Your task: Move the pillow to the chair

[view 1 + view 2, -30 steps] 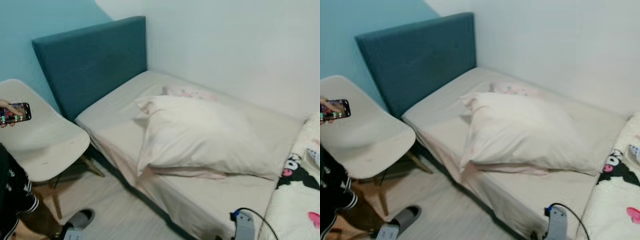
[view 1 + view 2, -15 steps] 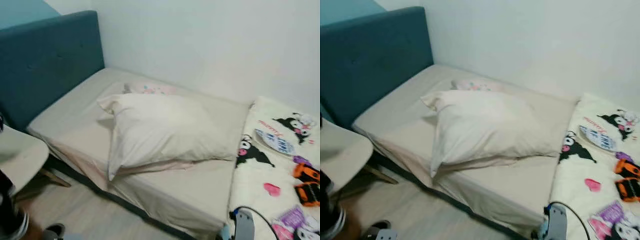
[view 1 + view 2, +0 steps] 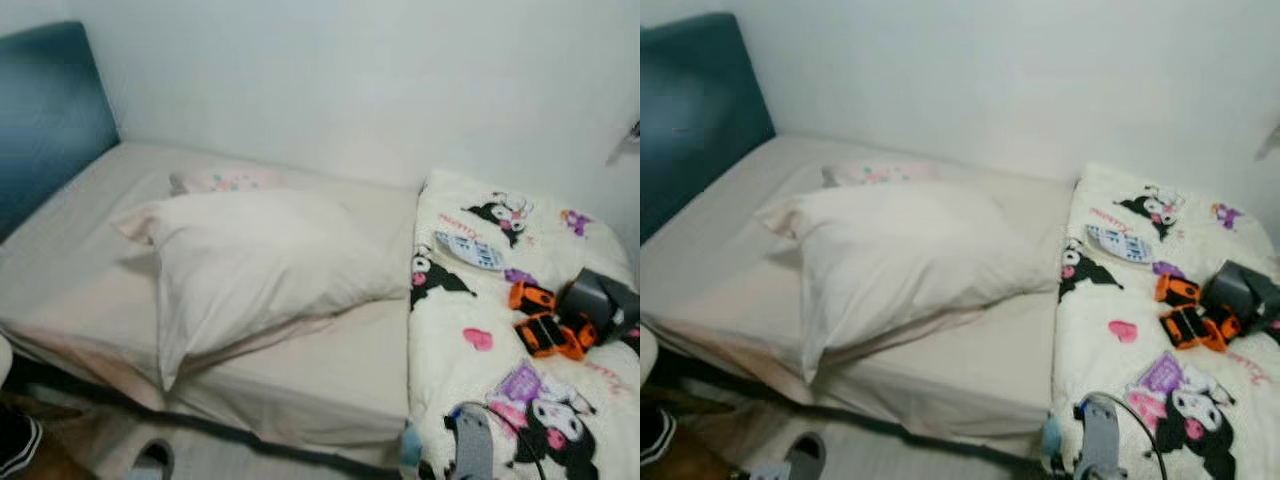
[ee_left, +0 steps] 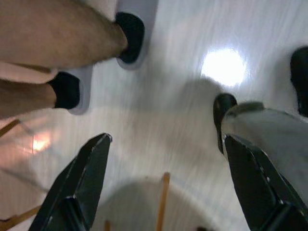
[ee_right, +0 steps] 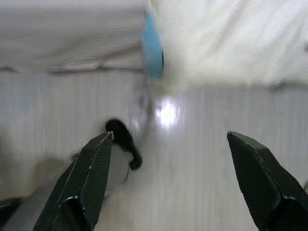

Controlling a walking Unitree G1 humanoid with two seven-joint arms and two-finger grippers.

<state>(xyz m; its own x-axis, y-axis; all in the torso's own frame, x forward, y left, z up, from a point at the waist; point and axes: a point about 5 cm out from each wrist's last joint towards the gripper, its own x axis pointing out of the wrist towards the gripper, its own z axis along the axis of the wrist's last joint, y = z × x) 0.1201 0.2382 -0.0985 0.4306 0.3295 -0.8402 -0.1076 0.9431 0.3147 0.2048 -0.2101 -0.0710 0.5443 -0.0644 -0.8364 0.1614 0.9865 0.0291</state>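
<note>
Beige-sheeted bed (image 3: pixel 330 365), cream pillow (image 3: pixel 255 265), cartoon-print blanket (image 3: pixel 500 330)

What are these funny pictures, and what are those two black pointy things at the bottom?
They come from a walking robot's cameras. Two cameras on its head look down at a bed with a big white pillow lying on it, beside a cartoon blanket with orange toys on top. The robot is meant to carry that pillow to a chair. The other two cameras sit on its wrists. The black points are its fingers: the left gripper and right gripper hang open over the floor, holding nothing. The left one sees a person's legs.
</note>
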